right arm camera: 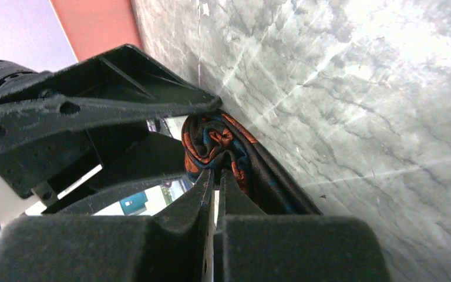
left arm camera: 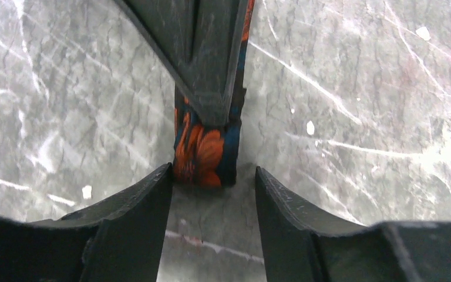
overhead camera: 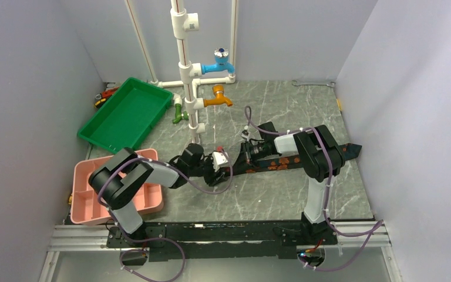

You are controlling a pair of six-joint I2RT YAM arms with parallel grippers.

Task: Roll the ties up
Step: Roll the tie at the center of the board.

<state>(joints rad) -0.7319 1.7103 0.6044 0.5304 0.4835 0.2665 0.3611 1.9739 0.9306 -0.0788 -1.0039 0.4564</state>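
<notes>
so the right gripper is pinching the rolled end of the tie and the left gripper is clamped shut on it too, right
Not quite. The left gripper is not clamped shut: the left wrist view shows its jaws standing open, one on each side of the rolled end of the tie. The right gripper is indeed pinching that rolled end.
</notes>
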